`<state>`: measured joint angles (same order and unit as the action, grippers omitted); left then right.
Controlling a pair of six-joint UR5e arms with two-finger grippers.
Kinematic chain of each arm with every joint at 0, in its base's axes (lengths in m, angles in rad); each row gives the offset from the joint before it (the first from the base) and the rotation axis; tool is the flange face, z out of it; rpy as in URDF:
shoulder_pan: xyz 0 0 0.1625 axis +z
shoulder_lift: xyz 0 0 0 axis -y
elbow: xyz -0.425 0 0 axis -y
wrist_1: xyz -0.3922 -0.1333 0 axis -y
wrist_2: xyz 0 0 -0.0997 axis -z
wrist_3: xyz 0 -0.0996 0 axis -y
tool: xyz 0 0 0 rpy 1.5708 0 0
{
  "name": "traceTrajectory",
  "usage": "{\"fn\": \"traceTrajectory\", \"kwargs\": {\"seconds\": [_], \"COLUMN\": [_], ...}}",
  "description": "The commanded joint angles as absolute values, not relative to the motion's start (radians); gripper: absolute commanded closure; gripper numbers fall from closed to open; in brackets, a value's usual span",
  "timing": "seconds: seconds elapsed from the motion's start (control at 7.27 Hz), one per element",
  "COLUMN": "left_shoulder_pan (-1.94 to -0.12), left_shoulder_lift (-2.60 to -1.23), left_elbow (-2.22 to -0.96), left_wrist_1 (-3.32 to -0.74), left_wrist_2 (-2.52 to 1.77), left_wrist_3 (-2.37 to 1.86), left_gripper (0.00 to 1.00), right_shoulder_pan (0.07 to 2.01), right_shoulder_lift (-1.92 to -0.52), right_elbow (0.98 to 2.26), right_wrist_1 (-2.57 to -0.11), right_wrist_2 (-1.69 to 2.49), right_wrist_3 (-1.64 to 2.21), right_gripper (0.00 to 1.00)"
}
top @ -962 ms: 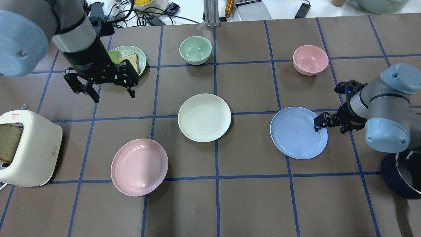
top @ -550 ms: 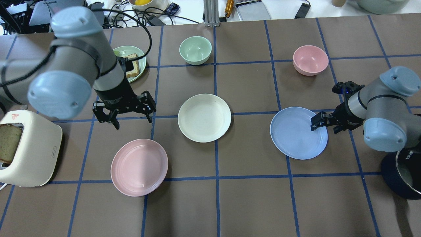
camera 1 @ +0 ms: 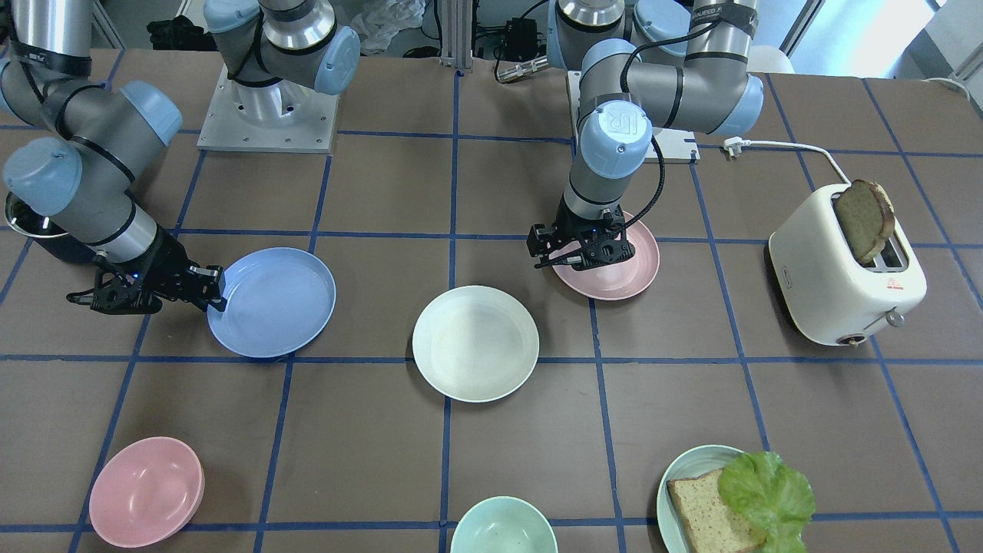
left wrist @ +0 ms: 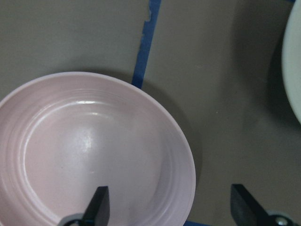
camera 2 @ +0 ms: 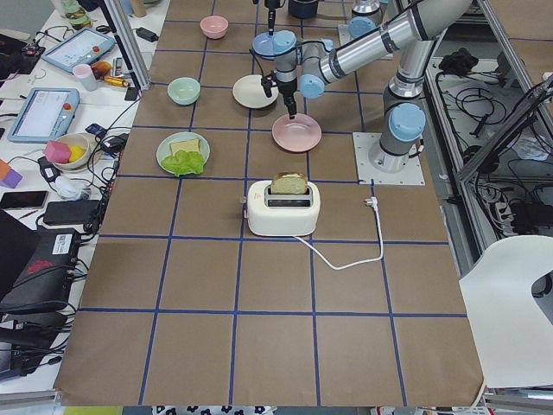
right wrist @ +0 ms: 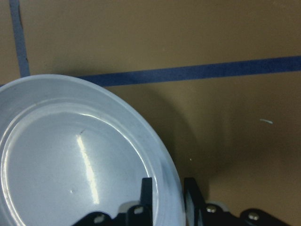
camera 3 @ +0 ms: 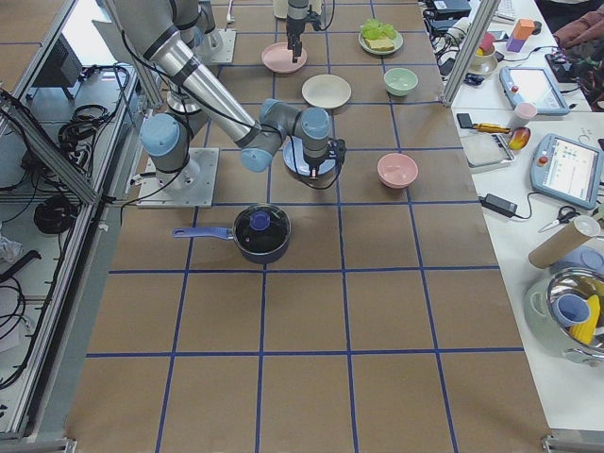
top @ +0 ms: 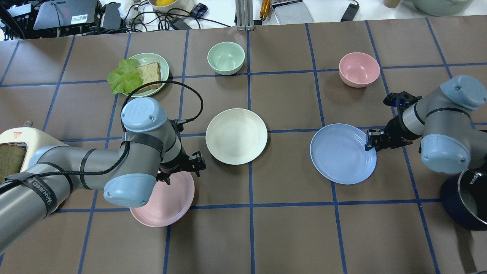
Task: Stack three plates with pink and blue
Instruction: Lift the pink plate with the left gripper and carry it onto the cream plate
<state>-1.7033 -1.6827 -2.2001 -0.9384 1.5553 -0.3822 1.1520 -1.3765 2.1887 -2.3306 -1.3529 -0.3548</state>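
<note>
Zero plates are stacked yet: the right gripper (right wrist: 168, 193) is closing on the blue plate (top: 338, 156) rim, the left gripper (left wrist: 171, 201) is open astride the pink plate (top: 167, 205) rim.

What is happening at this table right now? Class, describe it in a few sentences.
The right arm is closing its jaws on the rim of the blue plate. The left arm hovers low over the pink plate with its jaws open and straddling the rim, one inside and one over the table. The cream plate sits untouched between the two. All three plates are apart, and nothing is stacked yet.
</note>
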Motion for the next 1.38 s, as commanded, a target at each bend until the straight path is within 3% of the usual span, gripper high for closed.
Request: {"fn": "traceTrajectory", "kwargs": {"seconds": [0.0, 0.14, 0.41, 0.55, 0.96, 1.24], "left_shoulder_pan": [-1.735, -1.736, -1.741, -1.743, -1.756, -1.787], "left_shoulder_lift": [-1.727, -1.745, -1.752, -1.753, -1.721, -1.745], "left_elbow": [-2.217, -2.218, -2.218, -2.224, -2.173, -1.901], "left_wrist_1": [-0.896, -0.894, -0.888, -0.841, -0.837, -1.084], "left_wrist_2": [1.552, 1.549, 1.554, 1.555, 1.557, 1.568], "left_wrist_3": [-0.399, -0.411, -0.405, -0.396, -0.413, -0.42], "left_gripper": [0.45, 0.52, 0.95, 1.0, 1.0, 1.0], "right_shoulder_pan": [1.152, 1.152, 1.152, 1.151, 1.152, 1.152], "right_shoulder_lift": [-1.376, -1.376, -1.377, -1.381, -1.378, -1.379], "right_elbow": [2.178, 2.177, 2.166, 2.128, 1.944, 1.937], "right_wrist_1": [-2.33, -2.329, -2.318, -2.278, -2.057, -2.059], "right_wrist_2": [-1.356, -1.356, -1.359, -1.365, -1.368, -1.376], "right_wrist_3": [-0.354, -0.353, -0.351, -0.35, -0.351, -0.351], "right_gripper": [0.91, 0.94, 1.0, 1.0, 1.0, 1.0]}}
